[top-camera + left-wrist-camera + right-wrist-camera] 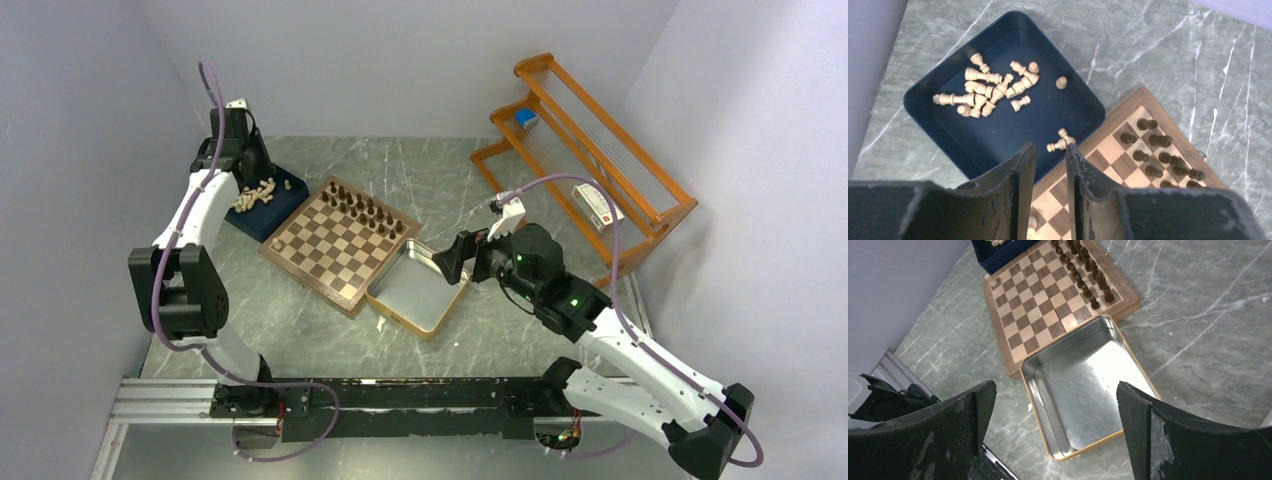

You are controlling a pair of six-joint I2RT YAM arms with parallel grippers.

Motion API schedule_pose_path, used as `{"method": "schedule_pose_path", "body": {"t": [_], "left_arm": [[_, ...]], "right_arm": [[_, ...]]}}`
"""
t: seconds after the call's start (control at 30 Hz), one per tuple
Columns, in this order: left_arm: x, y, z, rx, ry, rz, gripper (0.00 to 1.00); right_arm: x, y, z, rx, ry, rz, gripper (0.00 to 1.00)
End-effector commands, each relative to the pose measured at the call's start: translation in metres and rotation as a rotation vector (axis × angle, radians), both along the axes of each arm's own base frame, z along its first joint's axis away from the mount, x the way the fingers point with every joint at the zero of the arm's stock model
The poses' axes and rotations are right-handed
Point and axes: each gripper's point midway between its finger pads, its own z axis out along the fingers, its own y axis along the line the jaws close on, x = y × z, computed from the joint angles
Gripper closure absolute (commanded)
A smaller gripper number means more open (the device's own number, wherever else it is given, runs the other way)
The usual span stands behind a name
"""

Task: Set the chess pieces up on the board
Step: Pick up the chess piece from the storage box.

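The board lies at the table's middle, with dark chess pieces standing in two rows along its far edge. Pale chess pieces lie jumbled in the navy tray beside the board's far-left corner. One pale piece stands on a corner square of the board. My left gripper hovers over the tray's near edge and the board's rim, jaws a narrow gap apart, nothing between them. My right gripper is wide open and empty above the silver tin.
The gold-rimmed silver tin sits against the board's right edge. An orange wooden rack stands at the back right, holding a small blue thing and a white box. Grey walls close in the left, the back and the right.
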Motion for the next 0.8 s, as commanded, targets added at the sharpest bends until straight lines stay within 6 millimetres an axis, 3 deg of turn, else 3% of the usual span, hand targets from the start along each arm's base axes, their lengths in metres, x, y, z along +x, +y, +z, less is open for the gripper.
{"method": "schedule_pose_path", "body": {"t": [0.0,0.1,0.27,0.37,0.57,0.77], "left_arm": [[0.026,0.010,-0.016,-0.095,-0.079,0.016,0.67],[0.032,0.033,-0.029,-0.120,-0.118,0.080,0.65],[0.051,0.050,-0.055,-0.096,-0.049,0.104,0.67],[0.062,0.053,-0.071,-0.098,-0.028,0.108,0.67],[0.085,0.040,-0.079,-0.129,-0.088,0.019,0.66],[0.094,0.046,-0.088,-0.066,-0.087,-0.016,0.67]], "right_arm": [[0.001,0.002,0.023,0.027,-0.070,0.026,0.05],[-0.004,0.006,0.028,0.065,-0.102,0.063,0.05],[-0.006,0.006,0.028,0.085,-0.114,0.068,0.05],[-0.001,0.005,0.023,0.067,-0.096,0.038,0.05],[0.007,0.008,0.021,0.049,-0.098,0.027,0.05],[0.013,0.009,0.026,0.018,-0.127,0.027,0.05]]}}
